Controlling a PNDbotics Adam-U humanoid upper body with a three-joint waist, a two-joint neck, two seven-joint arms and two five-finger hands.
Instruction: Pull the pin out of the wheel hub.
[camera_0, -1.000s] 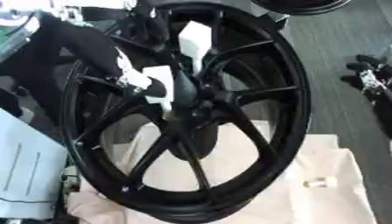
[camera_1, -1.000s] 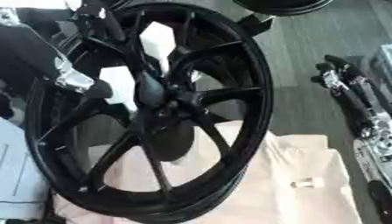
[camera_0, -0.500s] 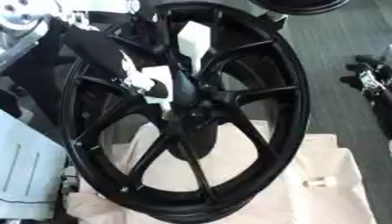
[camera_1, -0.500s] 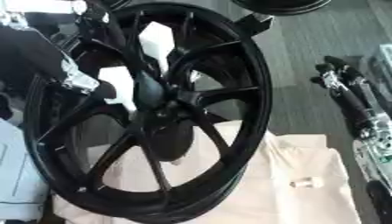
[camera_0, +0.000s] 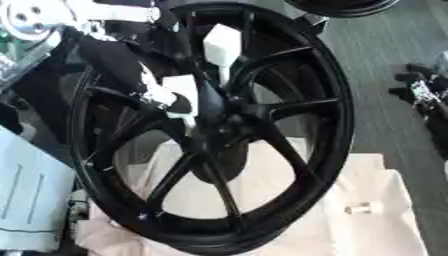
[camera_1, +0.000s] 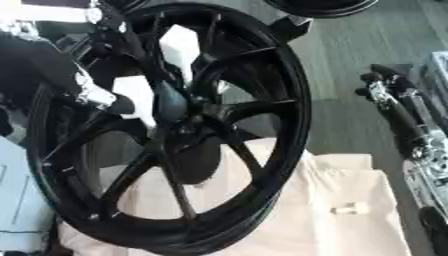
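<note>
A big black spoked wheel (camera_0: 302, 65) lies flat, face up, over a cream cloth (camera_0: 385, 225). Its hub (camera_0: 226, 120) is dark, and I cannot make out a pin in it. My left arm comes down from the upper left, and my left hand (camera_0: 171, 102) sits against the spokes just left of the hub. A white block (camera_0: 181, 86) shows at that hand. A second white piece (camera_0: 220, 42) stands above the hub between two spokes. My right hand (camera_1: 385, 84) hangs off to the right, away from the wheel and relaxed.
A small white cylinder (camera_1: 348, 209) lies on the cloth to the right of the wheel. Another dark wheel (camera_0: 337, 5) shows at the top edge. A pale blue-white panel (camera_0: 31, 200) fills the lower left. Grey floor (camera_0: 385, 30) lies beyond the wheel.
</note>
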